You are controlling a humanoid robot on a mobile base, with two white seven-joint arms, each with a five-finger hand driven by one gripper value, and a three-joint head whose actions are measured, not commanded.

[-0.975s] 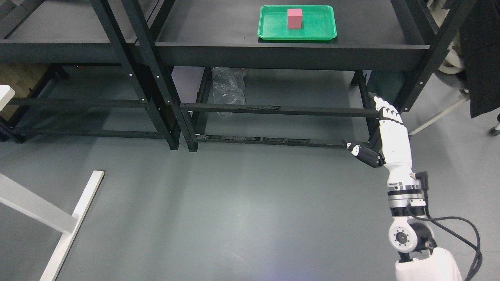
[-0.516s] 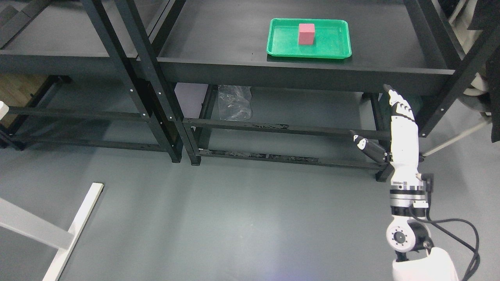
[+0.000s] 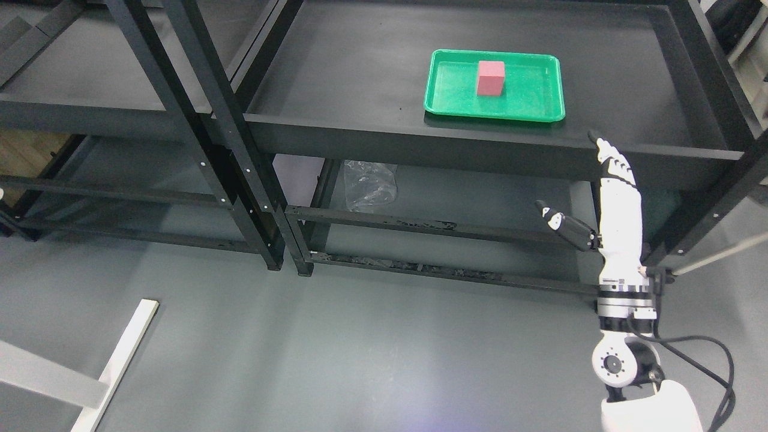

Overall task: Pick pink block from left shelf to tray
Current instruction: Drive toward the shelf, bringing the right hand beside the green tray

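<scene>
Already the pink block (image 3: 491, 78) sits upright inside the green tray (image 3: 447, 102), a little left of the tray's middle, with bare tray floor all around it. That tray rests on the dark top shelf of the right-hand shelf unit (image 3: 372, 135), near its front lip. To the left stands a second black shelf unit (image 3: 90, 108), its top shelf bare. Down at the right, the robot's right hand (image 3: 615, 198) points upward in front of the shelf edge, fingers straight and thumb stuck out to the side, holding nothing, well apart from the tray. A crumpled clear plastic bag (image 3: 371, 185) lies under the shelf on the grey floor (image 3: 360, 336).
</scene>
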